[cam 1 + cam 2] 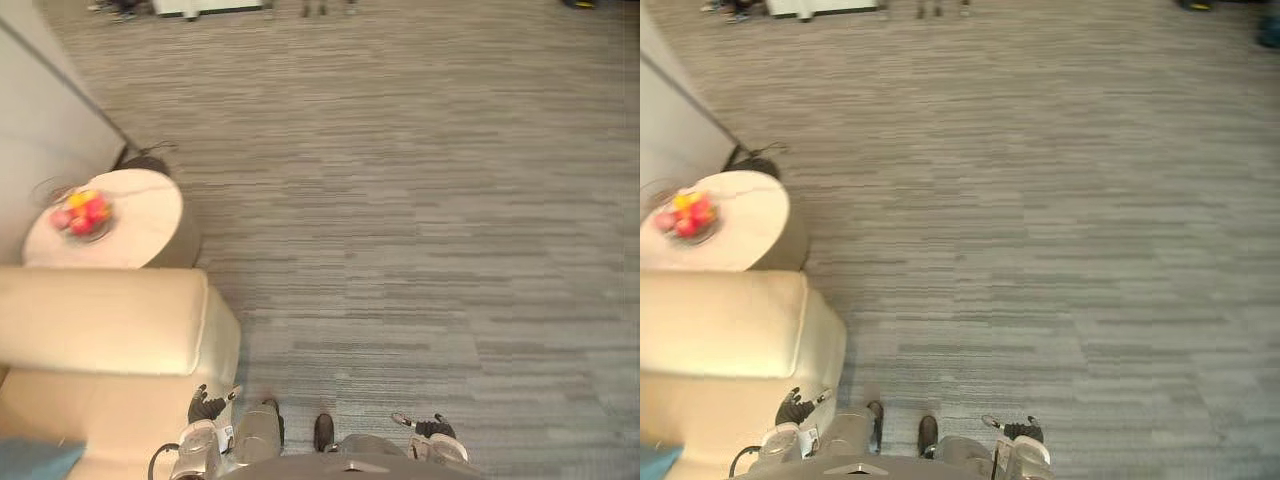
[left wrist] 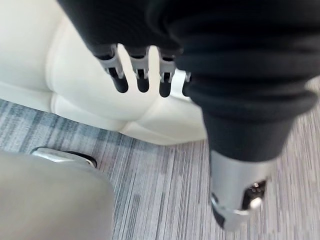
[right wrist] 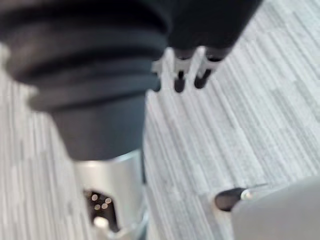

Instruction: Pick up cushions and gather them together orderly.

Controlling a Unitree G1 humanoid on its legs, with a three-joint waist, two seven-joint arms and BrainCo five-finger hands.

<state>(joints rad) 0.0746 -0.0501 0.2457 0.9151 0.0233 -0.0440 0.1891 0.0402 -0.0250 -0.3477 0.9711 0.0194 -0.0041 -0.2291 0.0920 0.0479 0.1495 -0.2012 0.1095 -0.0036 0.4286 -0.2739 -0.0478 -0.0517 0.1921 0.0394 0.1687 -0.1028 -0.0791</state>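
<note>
A teal-blue corner of what looks like a cushion (image 1: 35, 460) lies on the seat of the cream sofa (image 1: 100, 330) at the lower left; most of it is cut off by the view's edge. My left hand (image 1: 205, 408) hangs low beside the sofa's front corner. In the left wrist view its fingers (image 2: 142, 75) are straight and hold nothing, with the cream upholstery (image 2: 90, 95) just past them. My right hand (image 1: 435, 428) hangs low on the other side over the grey carpet. Its fingers (image 3: 179, 77) are relaxed and empty.
A round pale side table (image 1: 145, 240) with a bowl of fruit (image 1: 83, 213) stands behind the sofa's arm, against a light wall (image 1: 40, 120). Striped grey carpet (image 1: 420, 220) stretches wide ahead and to the right. A person's shoes (image 1: 115, 8) and white furniture (image 1: 210, 6) show at the far edge.
</note>
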